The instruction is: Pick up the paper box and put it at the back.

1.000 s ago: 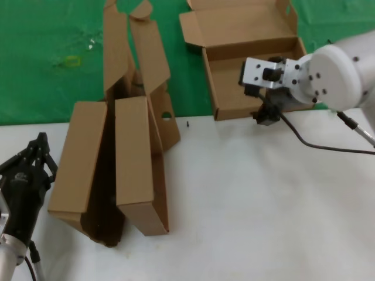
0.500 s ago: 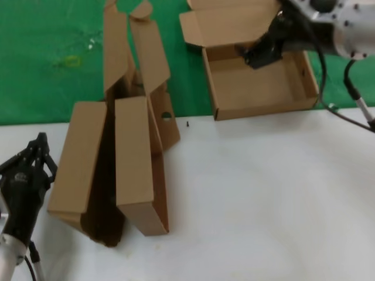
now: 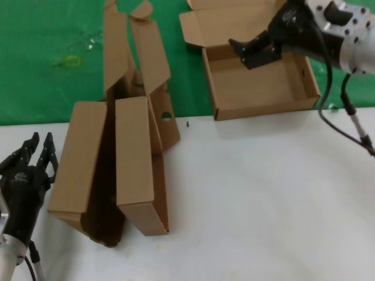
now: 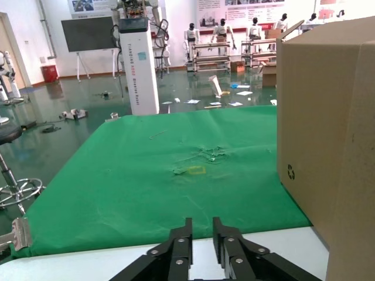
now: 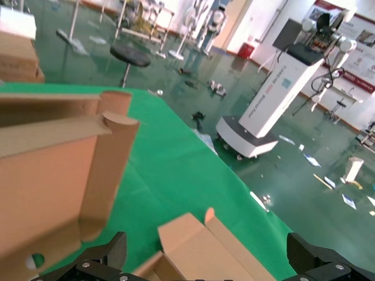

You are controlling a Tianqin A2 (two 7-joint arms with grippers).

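Observation:
The paper box (image 3: 258,88) lies open on the green cloth (image 3: 53,88) at the back right, its lid folded back and its front wall at the edge of the white tabletop. My right gripper (image 3: 247,51) hovers open above the box's back left part and holds nothing. In the right wrist view its fingers stand wide apart (image 5: 208,257) over the box's lid (image 5: 199,246). My left gripper (image 3: 38,143) is at the front left over the tabletop, beside the other boxes, its fingers slightly apart (image 4: 201,234) and empty.
Two other brown cardboard boxes (image 3: 79,164) (image 3: 137,158) lie side by side at the left, their flaps (image 3: 117,47) standing up over the cloth. One (image 4: 328,146) is close beside my left gripper. White tabletop (image 3: 263,193) spans the front right.
My right gripper rose from the paper box's front wall, moved back over the box, and its fingers spread open. The box stayed in place. My left gripper's fingers parted slightly.

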